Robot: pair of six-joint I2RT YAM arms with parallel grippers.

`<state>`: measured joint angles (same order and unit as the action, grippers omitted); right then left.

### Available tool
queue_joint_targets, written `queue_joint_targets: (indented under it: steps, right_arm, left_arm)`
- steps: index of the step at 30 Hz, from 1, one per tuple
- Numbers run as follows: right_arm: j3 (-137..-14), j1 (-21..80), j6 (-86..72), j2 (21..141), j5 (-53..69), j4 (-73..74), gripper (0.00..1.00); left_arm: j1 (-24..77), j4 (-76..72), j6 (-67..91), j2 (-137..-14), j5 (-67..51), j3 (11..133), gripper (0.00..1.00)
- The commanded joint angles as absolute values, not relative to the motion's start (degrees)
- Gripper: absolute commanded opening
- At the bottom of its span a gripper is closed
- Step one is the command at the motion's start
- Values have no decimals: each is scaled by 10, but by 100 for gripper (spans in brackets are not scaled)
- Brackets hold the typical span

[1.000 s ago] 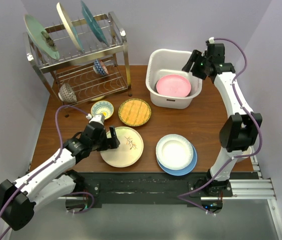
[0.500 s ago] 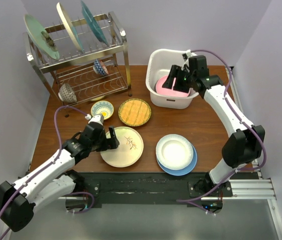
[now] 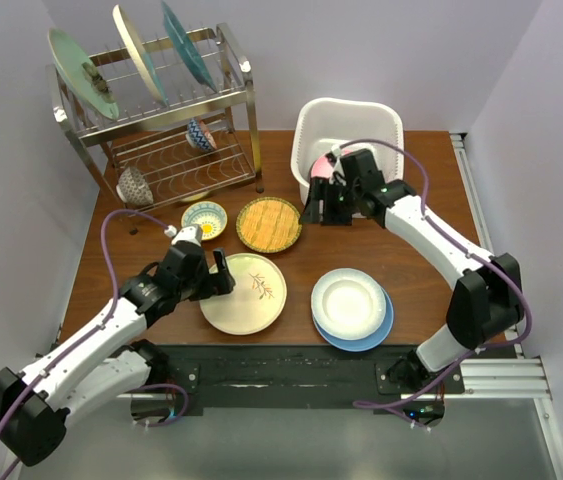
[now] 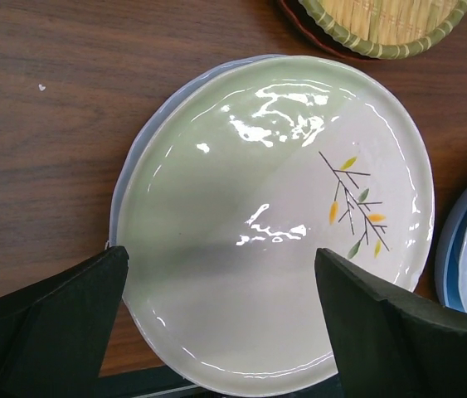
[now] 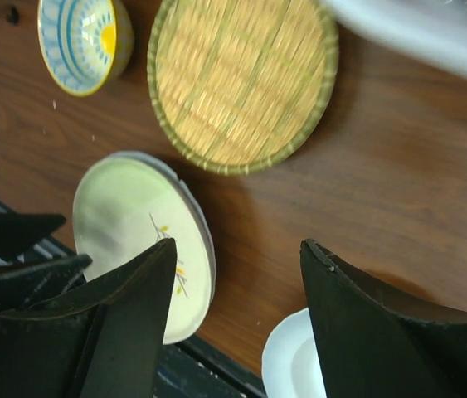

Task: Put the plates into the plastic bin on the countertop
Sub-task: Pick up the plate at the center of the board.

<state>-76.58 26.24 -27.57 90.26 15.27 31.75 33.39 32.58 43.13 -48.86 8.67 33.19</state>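
Note:
The white plastic bin [image 3: 356, 115] stands at the back with a pink plate [image 3: 319, 168] inside, mostly hidden by my right arm. My right gripper [image 3: 313, 208] hangs open and empty in front of the bin, beside the yellow woven plate [image 3: 269, 223] [image 5: 241, 79]. My left gripper [image 3: 223, 278] [image 4: 221, 282] is wide open, its fingers [image 4: 59, 315] either side of the near edge of a cream twig-patterned plate [image 3: 244, 293] [image 4: 274, 215]. A pale rim shows under that plate. A white plate [image 3: 349, 302] lies on a blue plate [image 3: 381, 330].
A steel wire rack [image 3: 241, 100] at the back left holds three upright plates [image 3: 139, 52] and two bowls [image 3: 199, 135]. A small yellow-and-blue bowl [image 3: 204, 217] [image 5: 84, 41] sits left of the woven plate. Purple walls close in on three sides.
My right arm has swung from the bin's right side, across the bin, down to its front left near the woven plate. The left gripper has barely moved.

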Motion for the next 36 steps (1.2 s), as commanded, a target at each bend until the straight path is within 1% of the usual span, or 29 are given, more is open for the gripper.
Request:
queue_joint_targets:
  steps: [1,5,20,29,36]
  right_arm:
    - [-722,290,-297,894,177,278,65]
    - [-690,327,-307,899,173,265,64]
    - [-612,393,-353,915,181,198,60]
    - [-605,421,-361,933,178,184,59]
    - [-606,424,-359,940,178,182,59]
  left_arm:
    - [330,355,450,-490,114,374,100]
    - [330,367,464,-492,122,372,100]
    - [330,349,482,-516,105,345,99]
    - [330,345,484,-518,110,330,98]
    - [330,331,483,-512,102,321,97]
